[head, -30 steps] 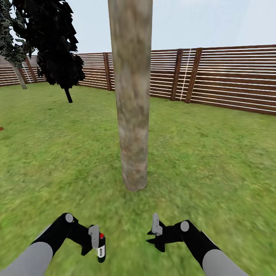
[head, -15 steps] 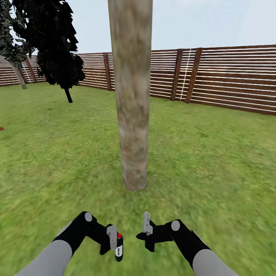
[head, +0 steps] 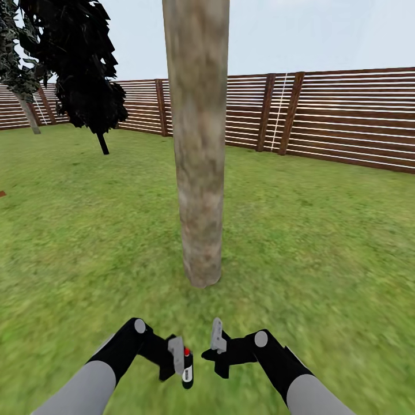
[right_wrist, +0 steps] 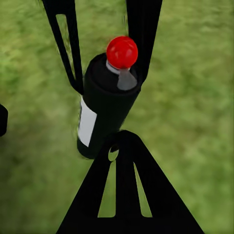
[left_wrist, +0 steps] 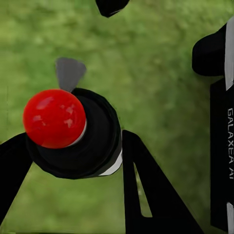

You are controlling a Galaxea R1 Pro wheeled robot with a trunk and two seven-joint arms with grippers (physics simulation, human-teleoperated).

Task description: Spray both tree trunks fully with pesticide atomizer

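With our left gripper (head: pixel 180 364) clamped on the pesticide atomizer (head: pixel 187 368) and right gripper (head: pixel 217 346) seemingly empty, aperture unclear, we judge pickup done, the tree trunk (head: pixel 199 144) unsprayed.

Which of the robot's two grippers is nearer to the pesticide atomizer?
Left. The left gripper is shut on the pesticide atomizer, its fingers on either side of the bottle. The right gripper hangs just beside it, apart from the bottle.

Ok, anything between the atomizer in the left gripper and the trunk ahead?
Only bare grass, per the head view; the pesticide atomizer sits in the left gripper, short of the tree trunk.
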